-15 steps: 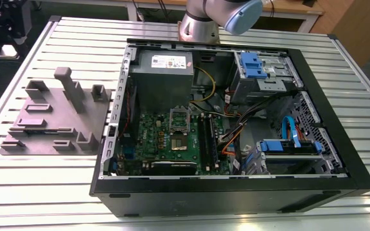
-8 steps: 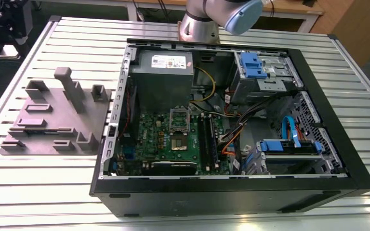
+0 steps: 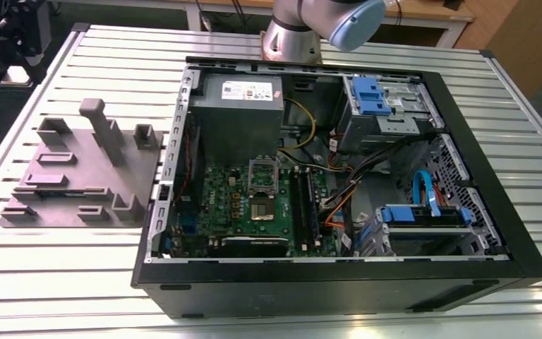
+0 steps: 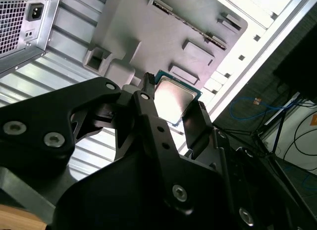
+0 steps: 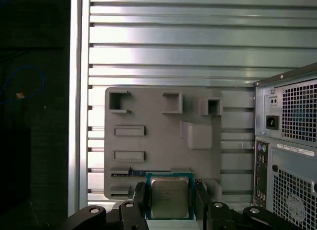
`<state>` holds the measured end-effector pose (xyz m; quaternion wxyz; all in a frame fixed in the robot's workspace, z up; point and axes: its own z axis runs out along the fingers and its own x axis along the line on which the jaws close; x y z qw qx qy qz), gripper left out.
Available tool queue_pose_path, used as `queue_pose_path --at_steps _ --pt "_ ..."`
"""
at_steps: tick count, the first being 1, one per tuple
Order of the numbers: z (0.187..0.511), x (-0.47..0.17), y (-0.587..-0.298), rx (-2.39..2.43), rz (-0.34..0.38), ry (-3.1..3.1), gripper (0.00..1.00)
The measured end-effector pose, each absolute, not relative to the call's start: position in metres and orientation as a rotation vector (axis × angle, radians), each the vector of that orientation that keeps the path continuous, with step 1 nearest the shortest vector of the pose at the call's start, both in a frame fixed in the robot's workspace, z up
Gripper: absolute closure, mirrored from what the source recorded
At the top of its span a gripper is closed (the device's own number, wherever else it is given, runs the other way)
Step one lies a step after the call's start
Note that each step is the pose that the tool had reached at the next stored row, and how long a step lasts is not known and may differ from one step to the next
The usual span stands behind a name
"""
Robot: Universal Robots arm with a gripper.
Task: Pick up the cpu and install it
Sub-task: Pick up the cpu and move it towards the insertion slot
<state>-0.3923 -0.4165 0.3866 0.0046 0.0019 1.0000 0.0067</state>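
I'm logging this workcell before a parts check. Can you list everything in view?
cpu: one, silvery-grey, held clear of the table
fixture plate: one, grey, on the table, to the exterior view's left of the case
computer case: one, black, open, on the table
motherboard: one, green, inside the case
power supply: one, grey, inside the case
table: one, silver, slatted
arm: one, grey with a blue cap, behind the case
gripper: one, black, jaws shut on the cpu

The small square cpu has a smooth, shiny silver metal top. The black jaws look matt. The grey tray is dull plastic; the ribbed silver desk is shiny metal
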Motion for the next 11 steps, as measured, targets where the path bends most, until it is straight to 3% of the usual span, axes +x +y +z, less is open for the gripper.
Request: queue_pose_path --at_steps 11 --pt "0.3866 -0.3845 -0.4173 0.006 0.021 3.132 0.53"
